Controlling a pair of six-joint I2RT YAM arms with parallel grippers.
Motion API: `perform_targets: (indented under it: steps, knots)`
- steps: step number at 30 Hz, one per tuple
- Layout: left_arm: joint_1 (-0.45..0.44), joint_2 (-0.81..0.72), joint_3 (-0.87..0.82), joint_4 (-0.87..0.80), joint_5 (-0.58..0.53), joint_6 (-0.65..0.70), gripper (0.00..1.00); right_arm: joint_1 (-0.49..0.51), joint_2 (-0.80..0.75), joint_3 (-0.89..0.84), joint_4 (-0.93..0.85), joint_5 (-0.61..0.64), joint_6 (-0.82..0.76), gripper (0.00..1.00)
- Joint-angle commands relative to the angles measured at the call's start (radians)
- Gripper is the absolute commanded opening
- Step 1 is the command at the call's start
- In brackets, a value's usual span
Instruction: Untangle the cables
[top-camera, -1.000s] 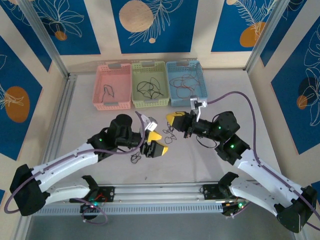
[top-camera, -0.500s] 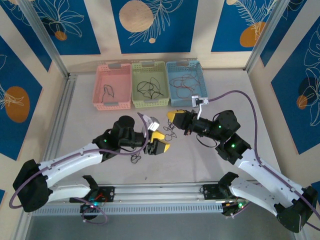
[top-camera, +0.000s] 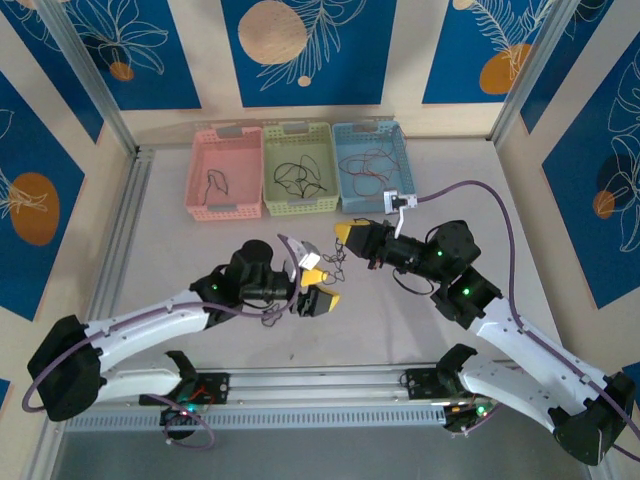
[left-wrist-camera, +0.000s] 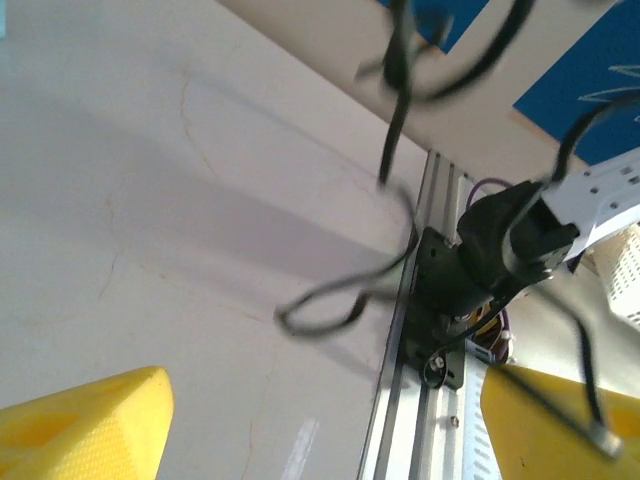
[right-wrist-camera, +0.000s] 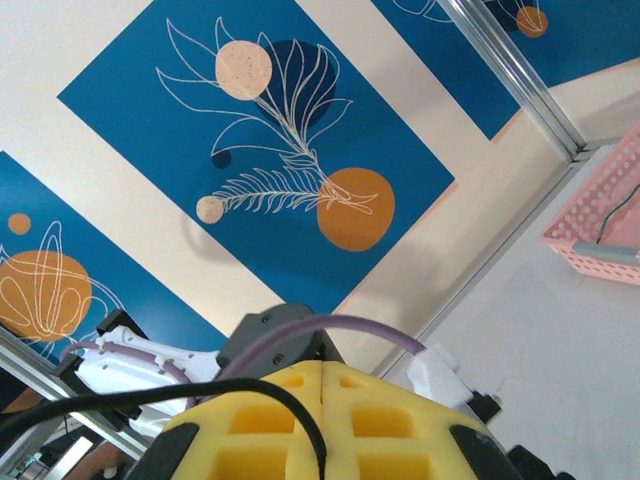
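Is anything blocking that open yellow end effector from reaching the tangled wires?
Nothing visible does. The left end effector stands open right beside the black cables, and loose strands hang just ahead of it.

A pink basket, a green basket and a blue basket stand side by side at the table's far edge. Leaf-print panels line the walls.

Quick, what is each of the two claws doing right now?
Left gripper: jaws open.
Right gripper: shut on a black cable.
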Motion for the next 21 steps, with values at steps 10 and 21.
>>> perform_targets:
  steps: [10,21]
  knots:
    - [-0.044,0.062,-0.017,0.227,-0.059,0.112,0.7,0.0,-0.009,0.041,0.026,0.013,0.041,0.0]
    - [-0.046,0.073,-0.013,0.268,-0.091,0.144,0.46,0.005,-0.013,0.044,0.01,0.012,0.032,0.0]
